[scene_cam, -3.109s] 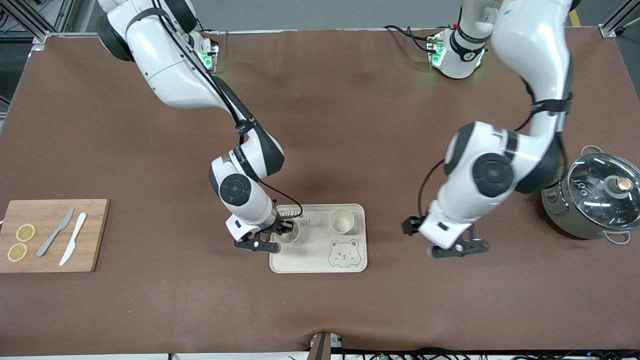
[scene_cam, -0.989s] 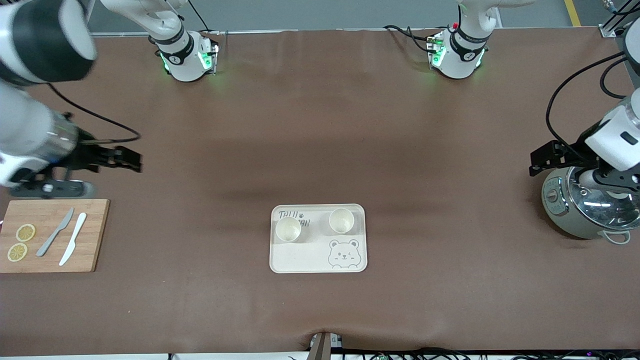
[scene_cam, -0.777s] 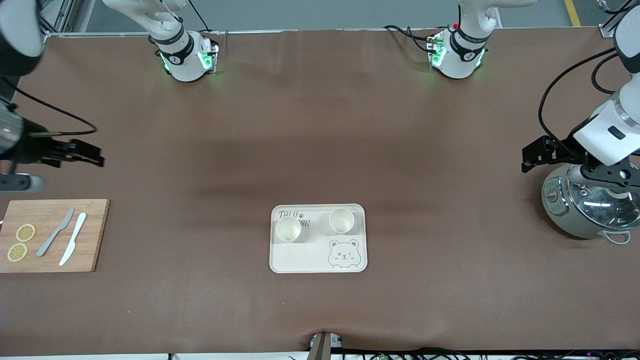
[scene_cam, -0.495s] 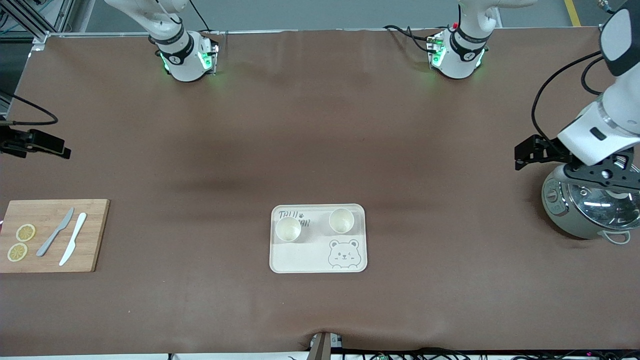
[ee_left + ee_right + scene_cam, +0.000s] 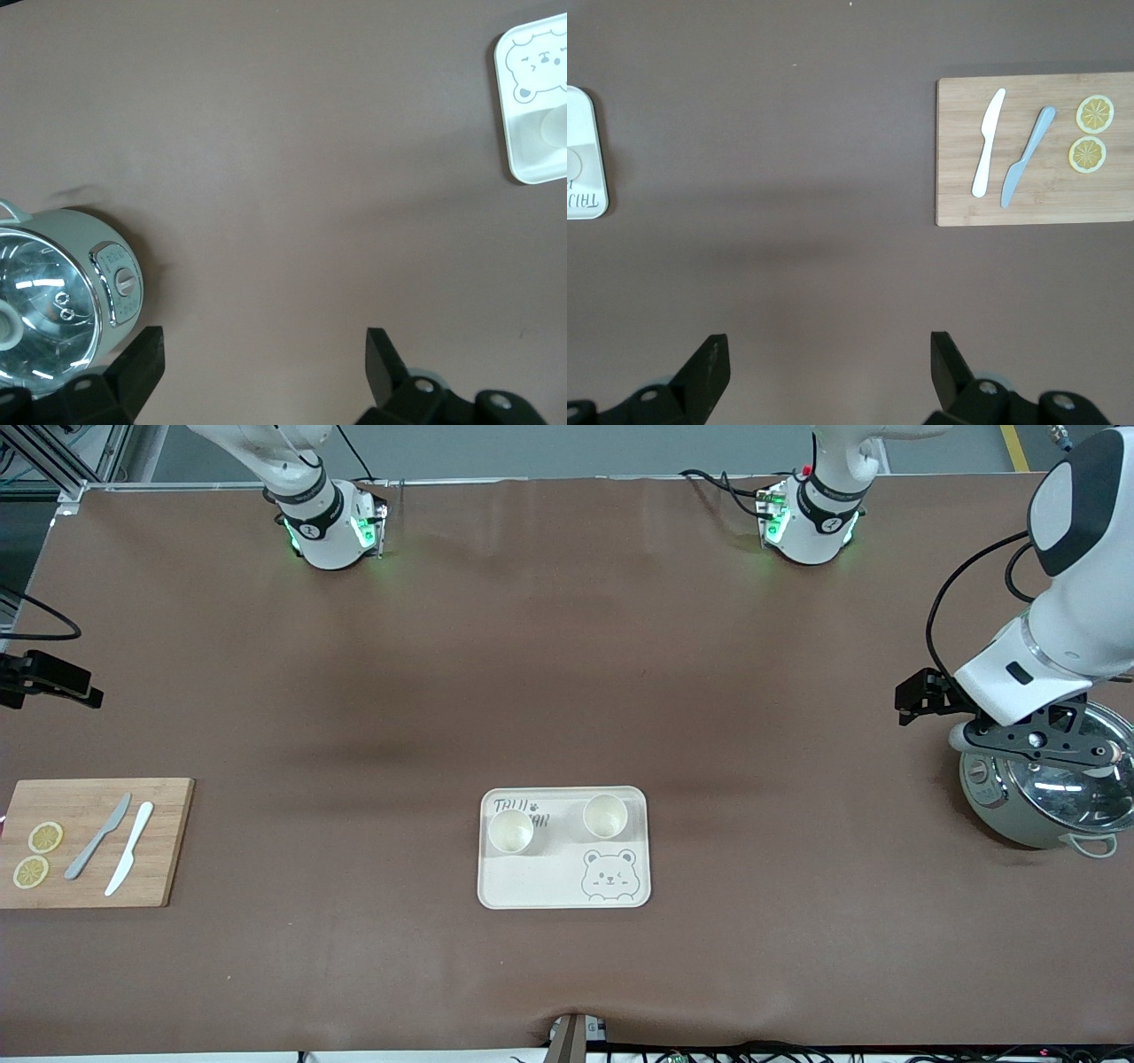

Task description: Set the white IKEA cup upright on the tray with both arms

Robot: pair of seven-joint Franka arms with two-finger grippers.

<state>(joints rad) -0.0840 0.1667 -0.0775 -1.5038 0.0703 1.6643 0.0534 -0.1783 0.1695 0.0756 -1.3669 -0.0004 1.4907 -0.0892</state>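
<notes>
Cups (image 5: 511,832), round and cream, stand upright on the flat rounded tray (image 5: 532,886); both tools (image 5: 264,354) (image 5: 829,354) gape empty.

You are looking down on a long table (image 5: 567,646) covered edge to edge with a matt brown mat (image 5: 354,974), lit evenly from above with soft shadows across its middle. Along the top edge you can see a strip of grey floor (image 5: 567,447) with a yellow line (image 5: 1019,450) toward the left arm's end, and metal frame posts (image 5: 53,460) at the corners. Cables (image 5: 709,1052) run along the edge nearest the front camera.
</notes>
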